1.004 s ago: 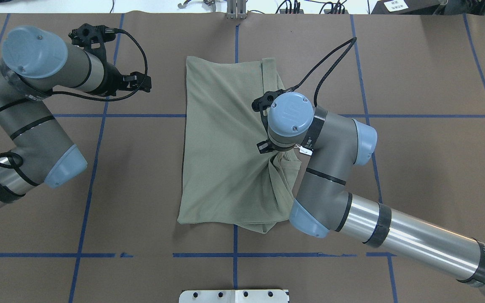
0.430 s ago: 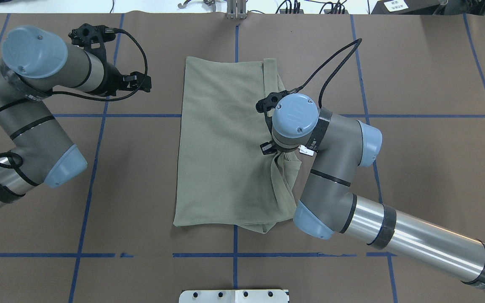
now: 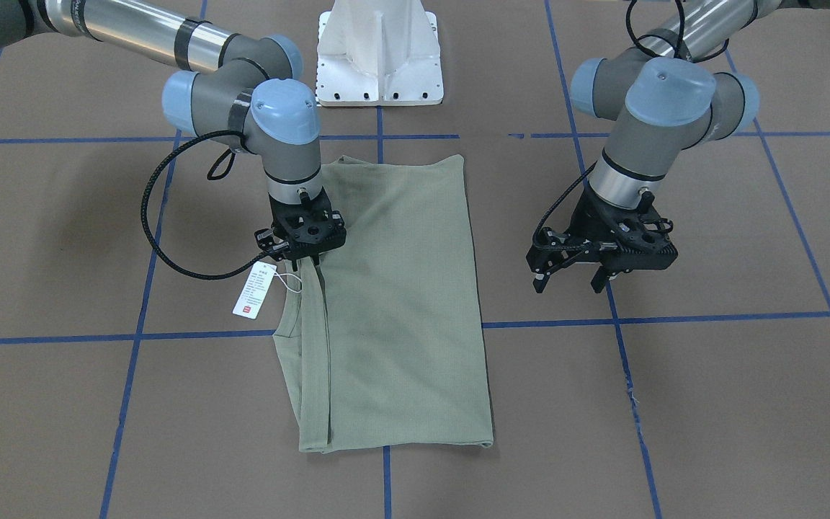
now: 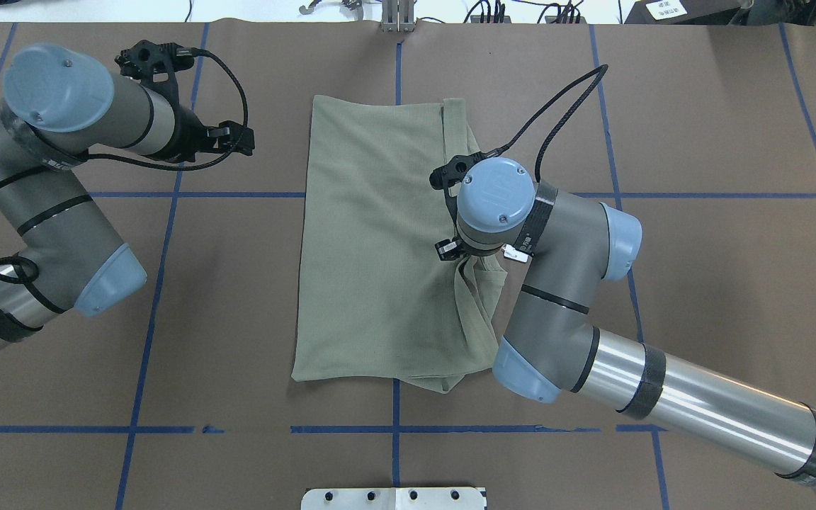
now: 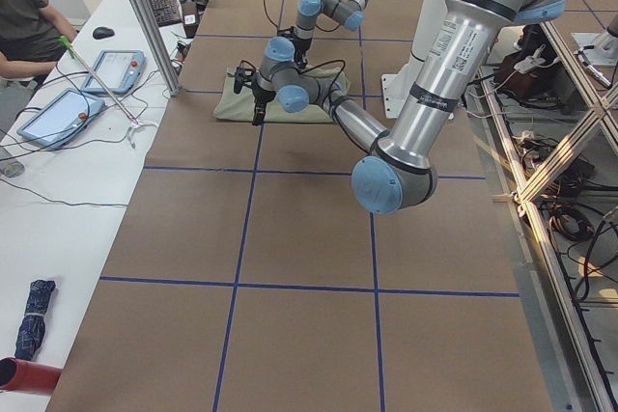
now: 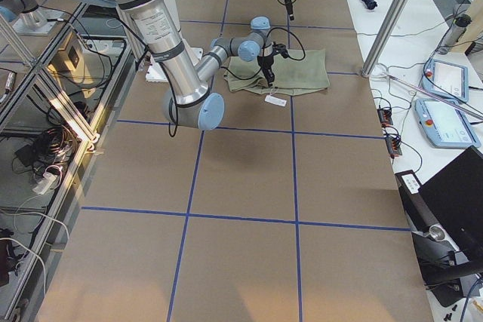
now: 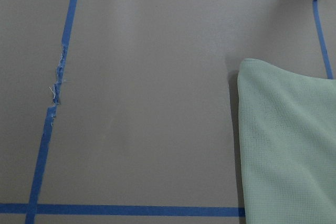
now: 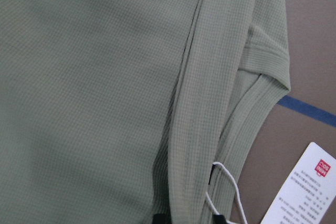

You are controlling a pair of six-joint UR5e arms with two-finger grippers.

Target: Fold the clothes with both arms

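R gripper [image 3: 312, 261] was pinched on shirt [image 3: 400, 303] at its folded edge, beside hang tag [image 3: 255, 290]. L gripper [image 3: 568, 280] was spread, clear of cloth. Shirt lay centre of table [image 3: 674, 404], folded lengthwise. Cross-fold judged outstanding.

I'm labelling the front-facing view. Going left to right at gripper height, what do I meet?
hang tag → right gripper, at the shirt's left edge → shirt → left gripper
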